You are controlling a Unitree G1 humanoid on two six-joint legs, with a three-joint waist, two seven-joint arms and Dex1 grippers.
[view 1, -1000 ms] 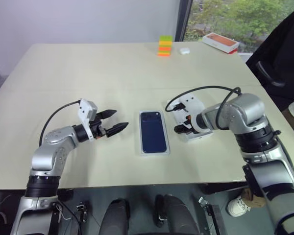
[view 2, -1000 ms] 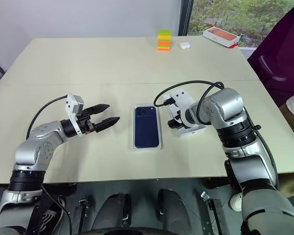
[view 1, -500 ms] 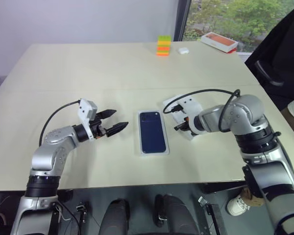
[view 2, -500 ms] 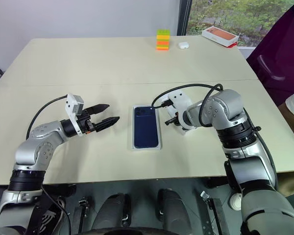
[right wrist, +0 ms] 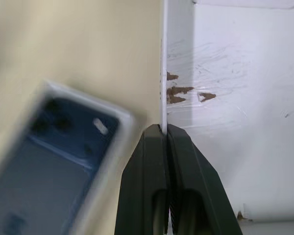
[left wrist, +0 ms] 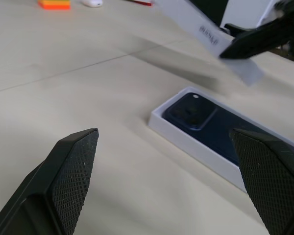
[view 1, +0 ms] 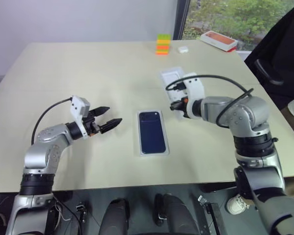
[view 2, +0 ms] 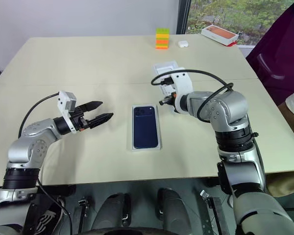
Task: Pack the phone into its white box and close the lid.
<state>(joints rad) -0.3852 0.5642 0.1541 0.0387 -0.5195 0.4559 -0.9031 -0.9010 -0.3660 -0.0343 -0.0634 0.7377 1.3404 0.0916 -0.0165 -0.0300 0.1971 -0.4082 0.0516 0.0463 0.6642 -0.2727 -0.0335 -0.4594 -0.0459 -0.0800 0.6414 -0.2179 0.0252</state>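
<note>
Left of frame: the left end effector (view 1: 109, 124), two black fingers spread wide and empty, hovers just above the pale beige desk (view 1: 88, 73), pointing toward the middle.
Centre of frame: the slim dark navy-blue phone (view 1: 152, 131), camera cluster at its upper end, lies flat inside the shallow white cardboard box (view 1: 152, 152); only the white rim shows around it.
Right of centre: the right end effector (right wrist: 164, 134) has its fingers pinched narrow on one thin side wall of the deep white cardboard lid (view 1: 172, 77), held clear of the desk, up and to the right of the box, with the plain white inside facing the wrist camera.
Upper centre: a small stack of green, yellow and orange blocks (view 1: 163, 44), with a small white case (view 1: 183, 50) beside it, well apart from the work.
Upper right: an orange-topped flat box (view 1: 219, 41) sits near the far edge of the desk.
Step in hand: packing looks done; my judgement is that the lid remains to be carried over and lowered.
Risk, grip: the hold is on a single wall edge, so the lid may swing or slip out.
Risk, alignment: a tilted or offset lid could catch on the rim and push the unheld box along the desk.
Risk, orientation: the lid's opening must face down before it descends, or it will not seat.
</note>
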